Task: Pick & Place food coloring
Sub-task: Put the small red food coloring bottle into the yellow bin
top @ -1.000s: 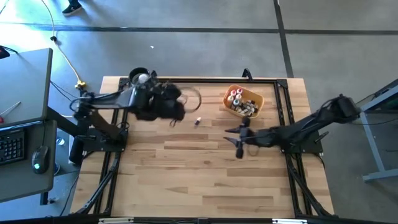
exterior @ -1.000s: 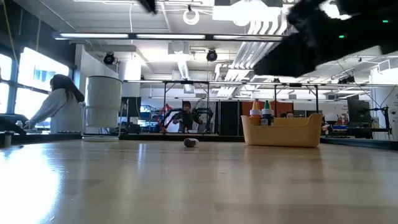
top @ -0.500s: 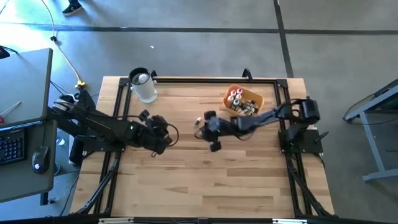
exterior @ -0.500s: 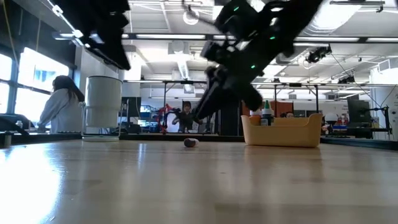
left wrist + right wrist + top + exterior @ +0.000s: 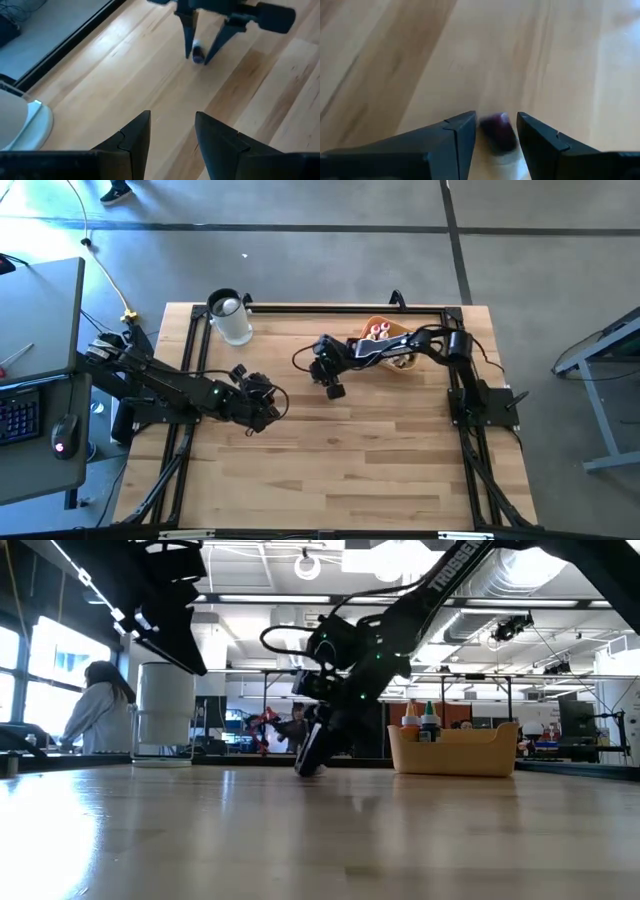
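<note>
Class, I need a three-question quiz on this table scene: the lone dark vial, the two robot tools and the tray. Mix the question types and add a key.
1. True or false: the dark vial lies on the table, between the right tool's open fingers.
2. Where are the other food coloring bottles? A) in the yellow tray B) in the clear jar C) scattered on the table
3. Fill in: the left tool holds ____.

Key: 1 true; 2 A; 3 nothing
</note>
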Available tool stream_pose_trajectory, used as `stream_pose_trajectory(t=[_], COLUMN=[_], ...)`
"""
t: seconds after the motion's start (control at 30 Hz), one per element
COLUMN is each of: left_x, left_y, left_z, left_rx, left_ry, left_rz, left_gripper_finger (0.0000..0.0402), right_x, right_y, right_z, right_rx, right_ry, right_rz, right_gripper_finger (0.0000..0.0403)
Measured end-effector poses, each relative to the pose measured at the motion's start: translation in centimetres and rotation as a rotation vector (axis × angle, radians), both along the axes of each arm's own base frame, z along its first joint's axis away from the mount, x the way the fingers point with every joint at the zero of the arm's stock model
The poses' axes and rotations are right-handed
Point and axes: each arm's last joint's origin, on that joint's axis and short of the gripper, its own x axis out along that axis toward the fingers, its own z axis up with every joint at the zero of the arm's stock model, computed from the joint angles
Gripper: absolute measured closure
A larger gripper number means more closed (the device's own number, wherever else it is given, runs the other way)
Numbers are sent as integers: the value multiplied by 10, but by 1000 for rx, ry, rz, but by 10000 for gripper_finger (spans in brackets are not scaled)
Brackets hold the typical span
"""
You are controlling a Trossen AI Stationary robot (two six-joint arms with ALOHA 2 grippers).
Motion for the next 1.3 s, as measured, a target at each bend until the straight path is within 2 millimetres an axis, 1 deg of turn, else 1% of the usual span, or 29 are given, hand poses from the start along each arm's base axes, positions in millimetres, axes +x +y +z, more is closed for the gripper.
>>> stream_pose_trajectory(t=[0.23, 0.4, 0.7, 0.9, 1.3], left_x=[0, 2, 3, 3, 4], left_y=[0, -1, -1, -2, -2], left_z=[0, 0, 1, 1, 1], left_rx=[-18, -27, -35, -44, -56], left_ry=[4, -11, -24, -36, -39], left_rz=[-8, -9, -10, -11, -15], left_gripper_finger=[250, 250, 250, 250, 250], right_x=[-11, -15, -15, -17, -23], right_y=[-7, -6, -1, -1, 0], right_z=[-18, -24, -21, -15, -15], right_rx=[5, 46, 1, 30, 55], right_ry=[52, 61, 68, 70, 132], right_rz=[-14, -80, -107, -144, -154], right_gripper_finger=[265, 265, 282, 294, 296])
